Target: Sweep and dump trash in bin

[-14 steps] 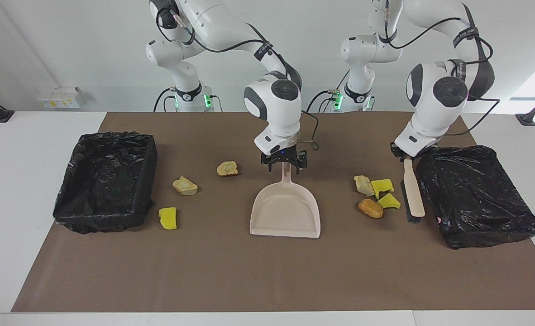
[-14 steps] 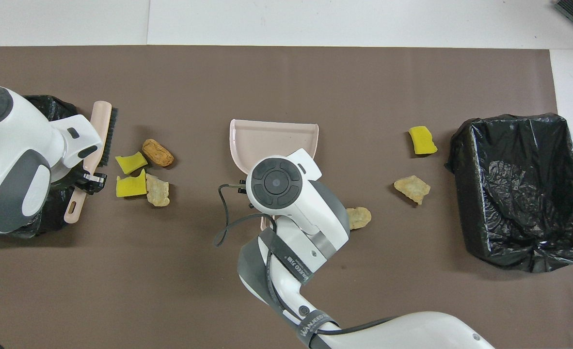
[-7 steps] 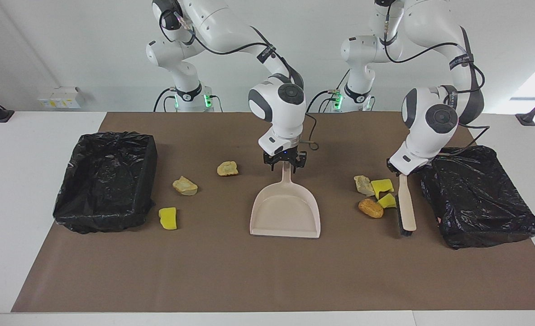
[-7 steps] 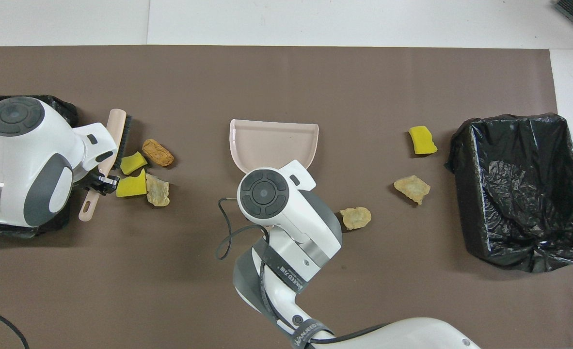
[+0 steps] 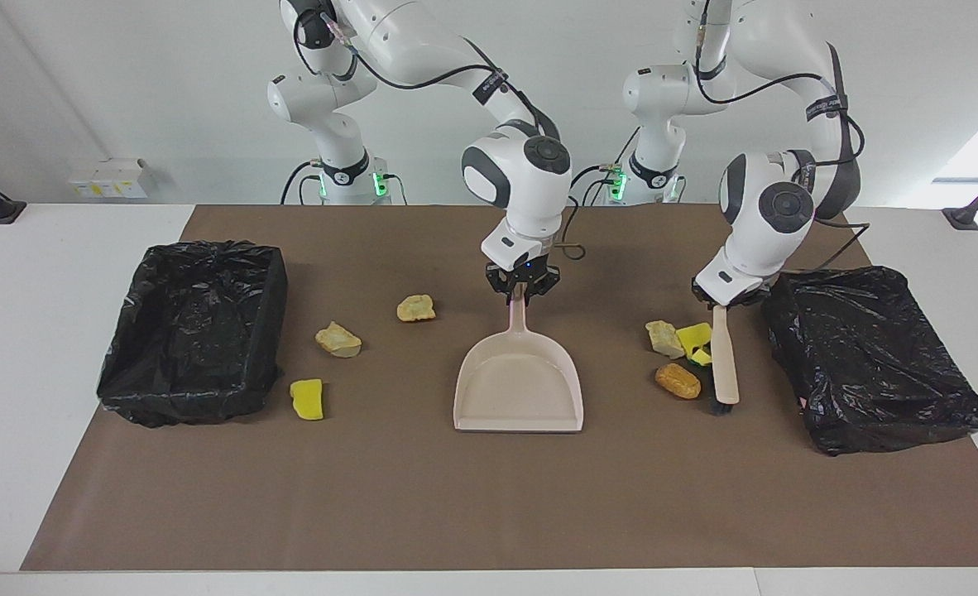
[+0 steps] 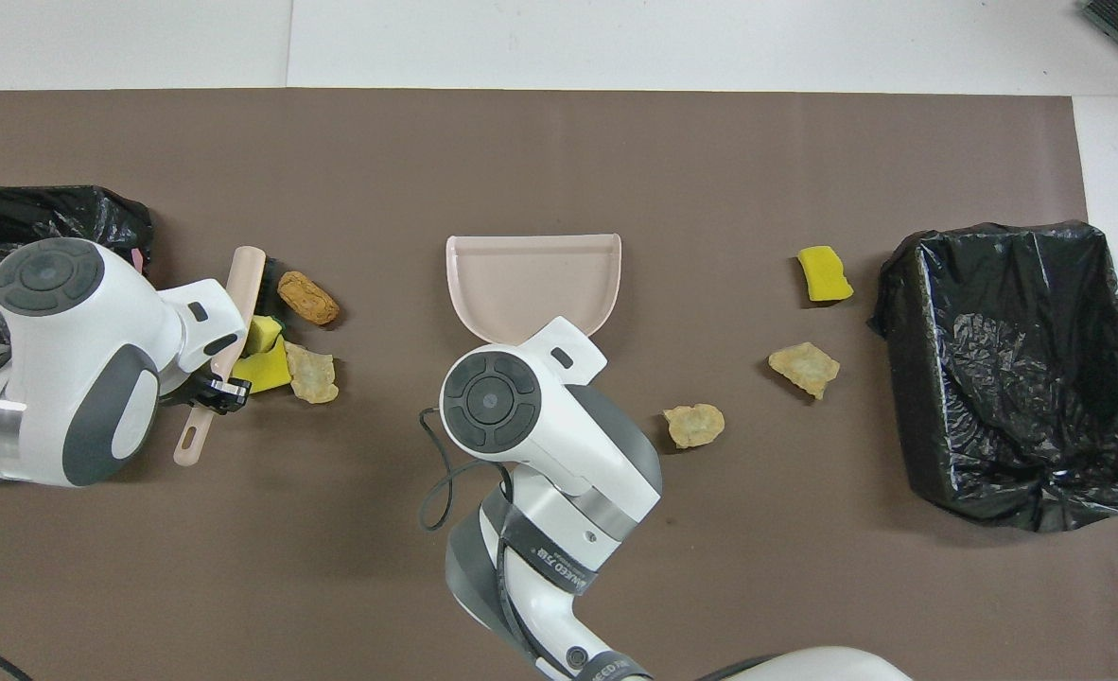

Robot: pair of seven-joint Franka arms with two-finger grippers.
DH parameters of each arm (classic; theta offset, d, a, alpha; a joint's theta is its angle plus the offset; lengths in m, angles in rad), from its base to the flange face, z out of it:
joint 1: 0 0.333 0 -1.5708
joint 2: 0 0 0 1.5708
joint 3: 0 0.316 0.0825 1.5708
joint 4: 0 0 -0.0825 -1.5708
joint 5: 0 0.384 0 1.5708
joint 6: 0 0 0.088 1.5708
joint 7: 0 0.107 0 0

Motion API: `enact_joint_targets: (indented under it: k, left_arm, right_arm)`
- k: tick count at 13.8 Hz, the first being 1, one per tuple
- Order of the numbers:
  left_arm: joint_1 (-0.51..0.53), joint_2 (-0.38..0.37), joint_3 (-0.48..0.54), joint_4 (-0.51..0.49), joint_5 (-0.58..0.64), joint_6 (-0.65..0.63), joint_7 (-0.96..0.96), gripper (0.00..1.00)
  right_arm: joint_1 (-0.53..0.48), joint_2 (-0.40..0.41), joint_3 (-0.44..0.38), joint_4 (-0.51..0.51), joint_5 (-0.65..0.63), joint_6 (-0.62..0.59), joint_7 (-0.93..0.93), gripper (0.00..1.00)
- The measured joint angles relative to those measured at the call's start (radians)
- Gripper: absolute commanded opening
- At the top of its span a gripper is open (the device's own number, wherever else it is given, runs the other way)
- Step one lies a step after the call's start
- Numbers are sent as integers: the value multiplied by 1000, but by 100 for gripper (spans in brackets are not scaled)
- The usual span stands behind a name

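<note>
The beige dustpan (image 5: 519,385) lies flat at the middle of the brown mat (image 5: 489,497), its open mouth turned away from the robots and its handle pointing toward them. The right gripper (image 5: 523,285) has its fingers drawn in tight on the tip of that handle. Toward the left arm's end of the table from the dustpan, the left gripper (image 5: 725,300) is clamped on the handle of a beige hand brush (image 5: 723,358), whose bristles rest against a cluster of trash: two yellow sponge chunks (image 6: 267,355) pressed under the brush edge, a pale tan lump (image 5: 664,338) just beside them and an orange-brown lump (image 5: 677,380) slightly farther from the robots. Past the brush from the dustpan sits a bin lined with a black bag (image 5: 870,356). Toward the right arm's end from the dustpan lie three more scraps, well apart from one another: a tan lump (image 5: 416,308) closest to the dustpan's handle, a beige lump (image 5: 338,339) farther out, and a yellow sponge piece (image 5: 307,399) nearest a second black-lined bin (image 5: 195,331).
</note>
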Motion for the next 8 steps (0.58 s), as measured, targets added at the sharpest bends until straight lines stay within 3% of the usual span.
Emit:
enact_joint_targets:
  k: [4, 8]
  left_arm:
    - [-54, -23, -5, 8, -88, -13, -129, 0]
    - [-25, -93, 16, 64, -133, -37, -194, 0]
  right_arm:
    - [-64, -101, -3, 0, 4, -127, -319, 0]
    - [-72, -127, -2, -11, 4, -225, -730, 0]
